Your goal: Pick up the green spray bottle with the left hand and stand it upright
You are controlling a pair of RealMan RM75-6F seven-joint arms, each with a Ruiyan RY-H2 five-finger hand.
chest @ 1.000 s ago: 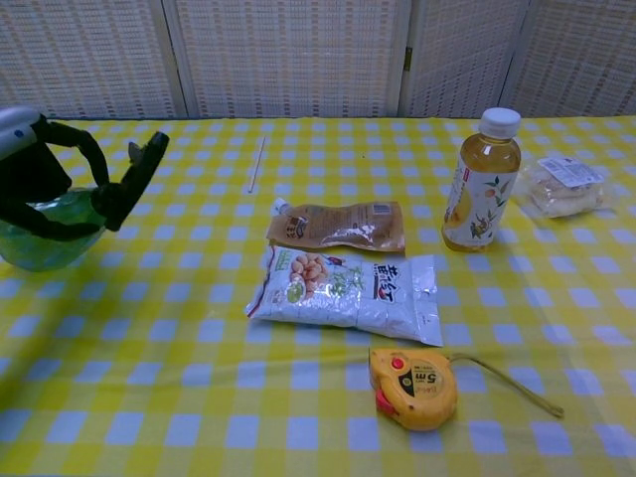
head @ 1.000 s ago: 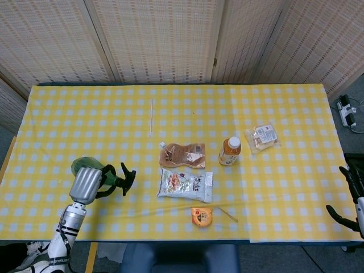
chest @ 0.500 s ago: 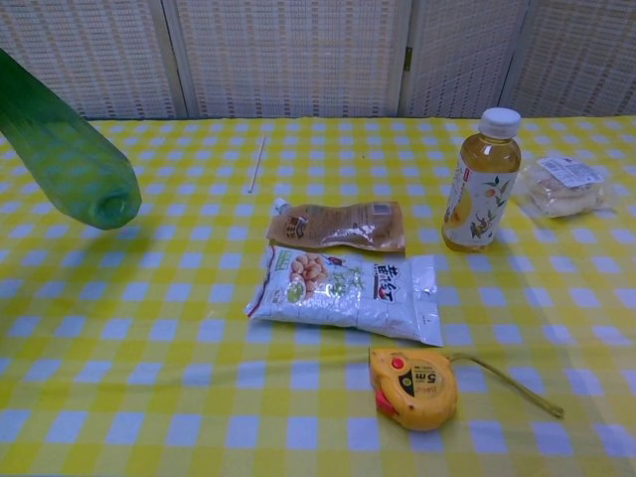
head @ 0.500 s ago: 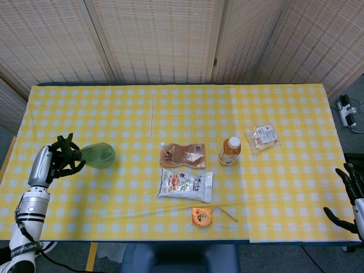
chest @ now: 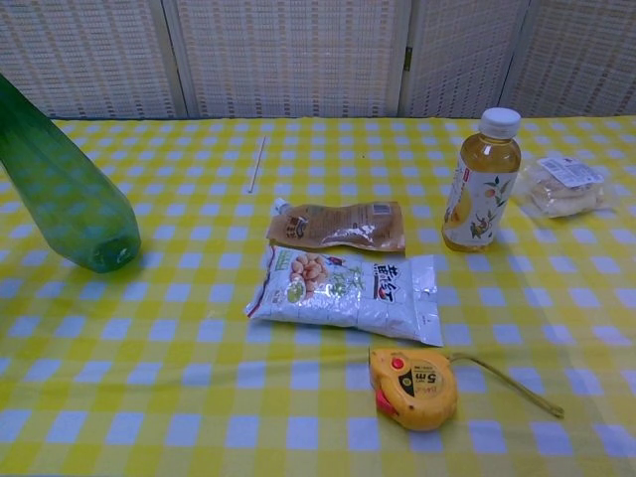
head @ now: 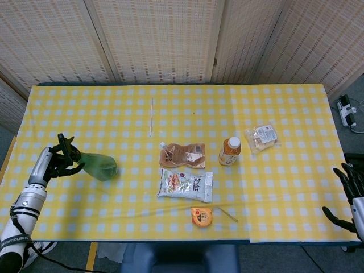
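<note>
The green spray bottle [head: 98, 165] is translucent green plastic with a rounded body and a black sprayer head. It sits near the left edge of the yellow-and-white checked table [head: 187, 122], tilted, its base [chest: 104, 248] low toward the cloth and its top leaning out to the left; whether the base touches the cloth cannot be told. The left hand [head: 59, 160] grips it at the black sprayer end, fingers wrapped around the neck. In the chest view only the green body shows, slanting up out of the left side, and nothing can be made out inside it. The right hand [head: 348, 196] hangs off the right edge of the table with its fingers apart, holding nothing. Near the middle stands a tea bottle [chest: 481, 180] with a white cap, filled with amber liquid, its label printed with leaves and fruit; the writing is too small to read. Left of it lies a brown pouch [chest: 340, 226], and just in front of that a silver snack bag [chest: 346, 291] showing nuts and red characters I cannot read. A yellow tape measure [chest: 414, 387] lies nearest the front edge, marked "5m", with its wrist strap lying out to the right. A small clear packet [head: 261, 137] lies right of the tea bottle, and a thin white stick [head: 151, 117] lies further back.
</note>
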